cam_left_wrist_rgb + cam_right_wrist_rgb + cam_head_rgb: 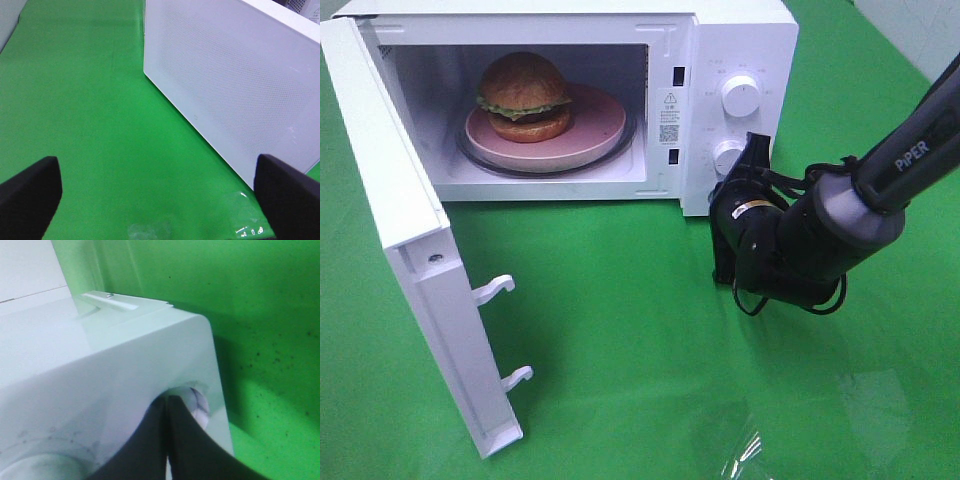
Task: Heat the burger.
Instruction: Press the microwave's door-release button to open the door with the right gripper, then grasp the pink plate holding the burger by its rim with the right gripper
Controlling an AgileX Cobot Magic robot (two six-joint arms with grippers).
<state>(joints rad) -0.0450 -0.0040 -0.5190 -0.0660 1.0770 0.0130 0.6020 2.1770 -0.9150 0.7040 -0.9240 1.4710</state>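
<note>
The burger (524, 95), with a golden-brown bun, green lettuce and a dark patty, sits on a pink plate (595, 125) inside the white microwave (740, 40), whose door (420, 290) hangs wide open. My right gripper (758, 145) is shut, its black fingertips together by the lower knob (728, 158) on the control panel. In the right wrist view the right gripper (167, 401) has its tips against that knob (198, 404), with nothing between them. My left gripper (160, 200) is open over green cloth, facing the door's outer face (235, 85); it is out of the high view.
The upper knob (740, 97) sits above the lower one. Two white latch hooks (495, 290) stick out from the open door's edge. The green cloth (640, 330) covers the table in front of the microwave. The right arm (840, 215) reaches in from the right.
</note>
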